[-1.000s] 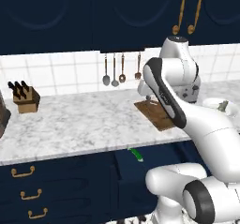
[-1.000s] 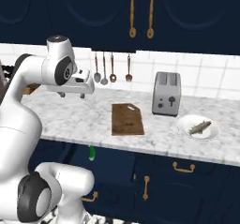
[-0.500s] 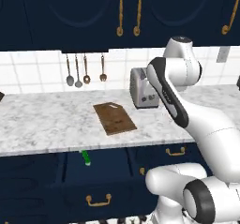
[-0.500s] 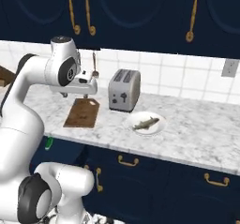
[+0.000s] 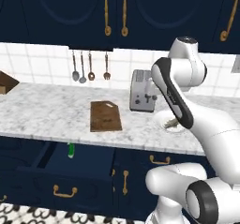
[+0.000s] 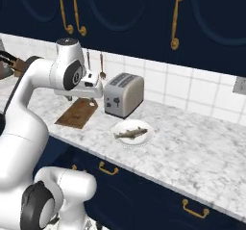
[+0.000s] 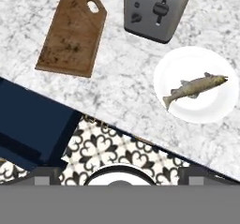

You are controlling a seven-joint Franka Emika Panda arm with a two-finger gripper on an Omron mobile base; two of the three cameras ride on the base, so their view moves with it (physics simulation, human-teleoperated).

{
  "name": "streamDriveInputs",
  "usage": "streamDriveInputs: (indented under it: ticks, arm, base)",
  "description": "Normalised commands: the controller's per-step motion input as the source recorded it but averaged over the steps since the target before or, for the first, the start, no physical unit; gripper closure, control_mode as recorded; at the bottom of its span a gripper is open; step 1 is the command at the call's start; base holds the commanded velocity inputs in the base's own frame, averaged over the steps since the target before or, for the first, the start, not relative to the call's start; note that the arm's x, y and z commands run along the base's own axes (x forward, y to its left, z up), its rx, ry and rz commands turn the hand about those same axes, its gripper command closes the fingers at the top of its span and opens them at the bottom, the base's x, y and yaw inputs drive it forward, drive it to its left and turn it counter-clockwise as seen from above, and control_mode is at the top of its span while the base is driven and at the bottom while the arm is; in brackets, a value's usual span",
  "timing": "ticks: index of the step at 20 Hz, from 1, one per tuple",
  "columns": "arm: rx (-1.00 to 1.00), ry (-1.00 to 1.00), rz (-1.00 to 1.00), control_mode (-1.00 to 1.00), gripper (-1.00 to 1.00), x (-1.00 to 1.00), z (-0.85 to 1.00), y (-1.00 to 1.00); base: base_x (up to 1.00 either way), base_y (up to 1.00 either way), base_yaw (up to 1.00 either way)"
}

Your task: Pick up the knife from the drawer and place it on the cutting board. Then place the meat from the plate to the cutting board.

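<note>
The jaws are seen spread wide in the hand view, the two dark tips of the gripper (image 7: 124, 174) standing at opposite sides of the lower edge with nothing held between them. The gripper is held high above the front edge of the marble counter (image 7: 117, 92), over the patterned floor (image 7: 105, 148).

Beyond the tips, the white plate (image 7: 197, 61) is set on the counter, and the meat (image 7: 194, 87), a small fish, is laid across its middle. The toaster (image 7: 157, 7) is placed just behind the plate, toward the wall. The cutting board (image 7: 71, 34) is laid flat beside the toaster, apart from it, and its surface is bare.

Below the counter, the drawer (image 5: 70, 171) is pulled out under the board, its brass handle turned to the front. The knife (image 5: 71, 150) is seen inside it by its green handle, near the back of the drawer. On the tiled wall above the board, four utensils (image 5: 89, 66) are hung in a row.
</note>
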Motion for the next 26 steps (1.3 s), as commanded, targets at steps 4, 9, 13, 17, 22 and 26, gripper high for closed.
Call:
streamDriveInputs:
  ticks: [4, 9, 13, 17, 22, 26]
  arm:
    - [0.00, 0.00, 0.00, 1.00, -1.00, 0.00, 0.00, 0.00]
    - [0.00, 0.00, 0.00, 1.00, -1.00, 0.00, 0.00, 0.00]
    - [0.00, 0.00, 0.00, 1.00, -1.00, 0.00, 0.00, 0.00]
    - [0.00, 0.00, 0.00, 1.00, -1.00, 0.00, 0.00, 0.00]
    - [0.00, 0.00, 0.00, 1.00, -1.00, 0.00, 0.00, 0.00]
    - [0.00, -0.01, 0.00, -1.00, -1.00, -0.39, -0.14, 0.05]
  base:
    - [0.45, 0.02, 0.27]
    - [0.06, 0.21, 0.10]
    - [0.35, 0.26, 0.04]
    - [0.29, 0.30, 0.01]
    - [0.00, 0.00, 0.00]
    - [-0.02, 0.00, 0.00]
